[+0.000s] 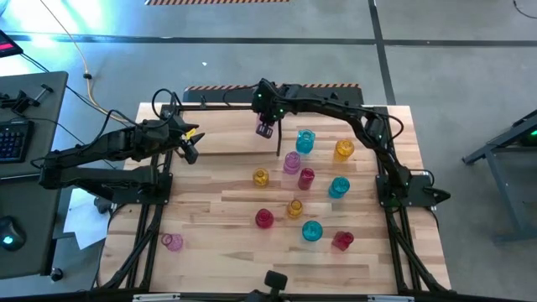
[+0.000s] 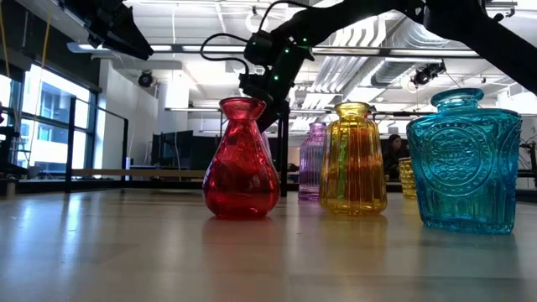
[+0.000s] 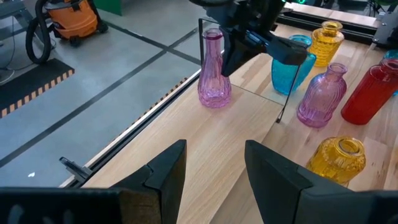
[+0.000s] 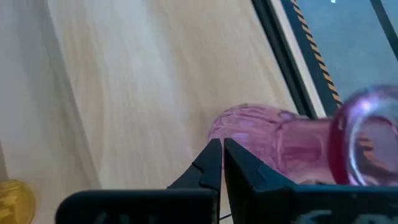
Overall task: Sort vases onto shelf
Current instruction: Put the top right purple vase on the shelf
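A pink narrow-necked vase (image 3: 213, 74) stands upright on the wooden plank of the shelf (image 1: 226, 138), near the plank's right end beside a black post. My right gripper (image 4: 222, 146) reaches in from the right and slants down, shut, with its tips right beside the vase's bulb. My left gripper (image 3: 214, 174) hangs open above the table's left side, near the shelf's left end, with nothing between its fingers. Several other vases in cyan, yellow, red and pink stand on the tabletop in front of the shelf. My right gripper has its shut fingertips by the bulb (image 4: 255, 127) of the pink vase, coming at it from above on a slant. I cannot tell whether they touch the glass. The vase stands on its base on the plank.
Close to the shelf's right end stand a cyan vase (image 1: 304, 141), a yellow one (image 1: 344, 149) and a pink one (image 1: 291, 162). More vases stand toward the near edge, among them a red one (image 1: 264, 219), and a pink one (image 1: 173, 242) stands alone at the near left. Bare plank lies left of the pink vase.
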`<state>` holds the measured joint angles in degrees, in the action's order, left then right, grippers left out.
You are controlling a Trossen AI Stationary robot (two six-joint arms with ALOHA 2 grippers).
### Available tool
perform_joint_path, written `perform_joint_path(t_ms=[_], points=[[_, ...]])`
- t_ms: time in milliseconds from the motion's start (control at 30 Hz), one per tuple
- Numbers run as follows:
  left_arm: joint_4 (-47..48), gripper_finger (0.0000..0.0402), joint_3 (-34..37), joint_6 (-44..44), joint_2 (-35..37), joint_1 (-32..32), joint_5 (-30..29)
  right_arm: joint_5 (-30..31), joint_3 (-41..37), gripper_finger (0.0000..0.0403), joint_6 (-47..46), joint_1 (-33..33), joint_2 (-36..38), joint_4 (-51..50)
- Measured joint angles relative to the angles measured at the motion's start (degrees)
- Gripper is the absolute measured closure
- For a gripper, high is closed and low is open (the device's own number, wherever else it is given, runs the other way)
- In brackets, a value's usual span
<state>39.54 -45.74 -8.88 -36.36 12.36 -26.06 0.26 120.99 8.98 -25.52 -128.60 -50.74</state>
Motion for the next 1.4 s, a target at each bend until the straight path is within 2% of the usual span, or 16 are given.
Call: perform_joint_path(t_ms=[433,533,767,1000,1400], points=[[0.1,0.0245,0.0,0.0,0.0,0.0,0.0,0.2,0.0,0.0403,-1.3,-0.3,0.0,-0.1],[0.1,0.0245,0.0,0.0,0.0,0.0,0.0,-1.3,0.0,0.0403,-2.6,0.1,0.0,0.1],[0.1,0.0245,0.0,0.0,0.0,0.0,0.0,-2.0,-0.2,0.0403,-5.4,3.7,-0.1,7.6],[0.1,0.0245,0.0,0.0,0.0,0.0,0.8,3.3,-0.2,0.0403,-9.4,5.3,-0.1,11.7],[0.7,0.0245,0.0,0.1,0.0,0.0,3.4,3.2,-0.1,0.0403,-16.7,3.7,-0.1,13.6]])
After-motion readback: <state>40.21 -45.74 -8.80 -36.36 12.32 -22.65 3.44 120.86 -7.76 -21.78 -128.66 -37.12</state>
